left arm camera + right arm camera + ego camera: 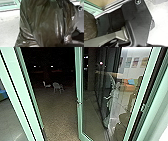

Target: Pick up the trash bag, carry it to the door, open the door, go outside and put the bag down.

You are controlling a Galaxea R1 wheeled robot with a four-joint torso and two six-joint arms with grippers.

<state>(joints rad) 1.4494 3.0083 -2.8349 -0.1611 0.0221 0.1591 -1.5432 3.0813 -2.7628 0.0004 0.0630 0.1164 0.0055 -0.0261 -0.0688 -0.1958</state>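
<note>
- Head view: a green-framed glass door (79, 112) stands open, its handle (79, 102) on the upright edge beside the gap.
- Through the gap lies a paved yard (56, 114) under a dark sky, with a pale chair (58, 87) well out on it and a white object (46, 84) near that chair.
- Left wrist view: a dark, shiny trash bag (43, 26), full and creased, is close to the camera, with pale floor (8, 26) past it.
- Right wrist view: the bag's rounded side shows beside the robot's dark plate, near a green frame (95, 10).
- Whether the left gripper and the right gripper are spread, pressed together or pinching the bag, I cannot tell; nor can I tell whether the bag hangs or rests.
</note>
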